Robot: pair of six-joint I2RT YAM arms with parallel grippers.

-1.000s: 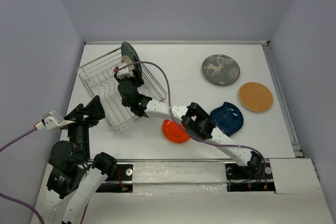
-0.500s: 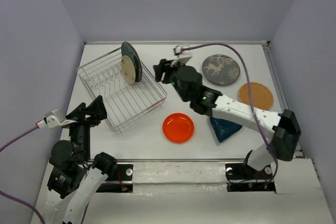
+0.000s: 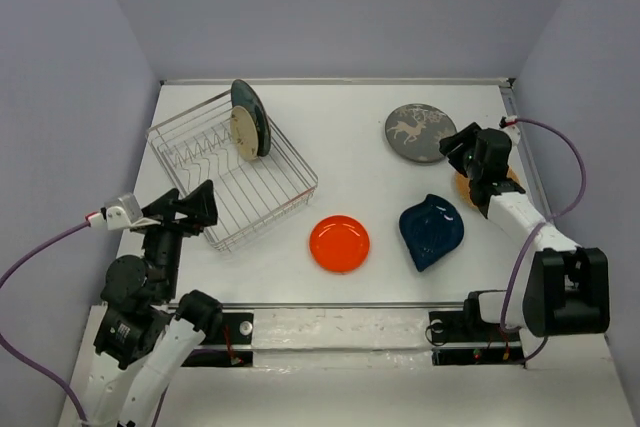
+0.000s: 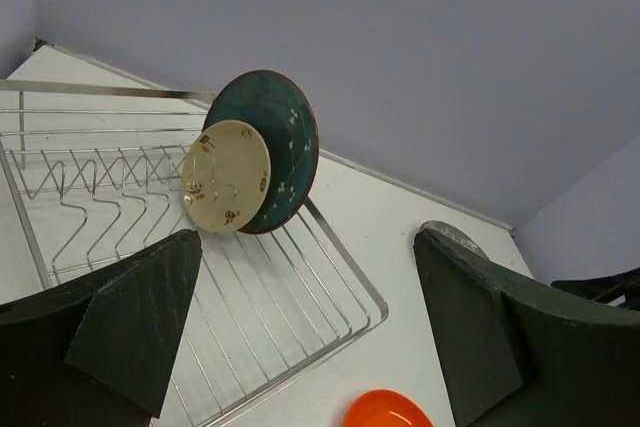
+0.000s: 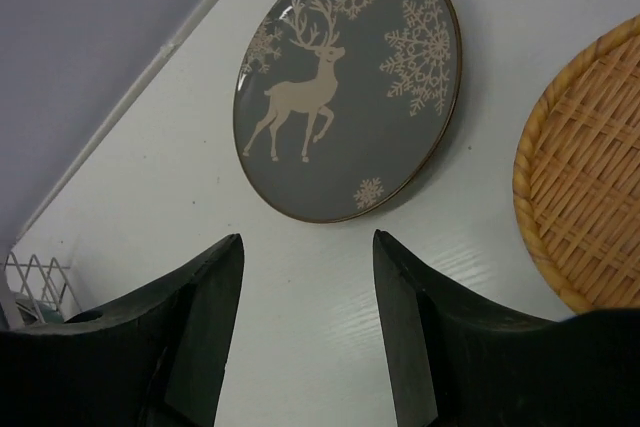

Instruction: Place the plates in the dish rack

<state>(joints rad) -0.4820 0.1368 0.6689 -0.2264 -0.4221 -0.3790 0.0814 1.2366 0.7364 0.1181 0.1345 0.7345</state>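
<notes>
Nearest the bases, the left gripper (image 3: 188,210) hangs with jaws spread wide and empty just off the near-left edge of the dish rack (image 3: 240,195), while the orange plate (image 3: 339,243) and dark blue leaf-shaped plate (image 3: 431,231) lie flat on the table (image 3: 350,172). Further back on the right, the right gripper (image 5: 310,347) is likewise parted and holds nothing, between the tan woven plate (image 5: 590,207) and the grey deer plate (image 5: 350,87). At the rack's far corner, the small cream plate (image 4: 228,177) stands on edge against the large teal plate (image 4: 288,137).
</notes>
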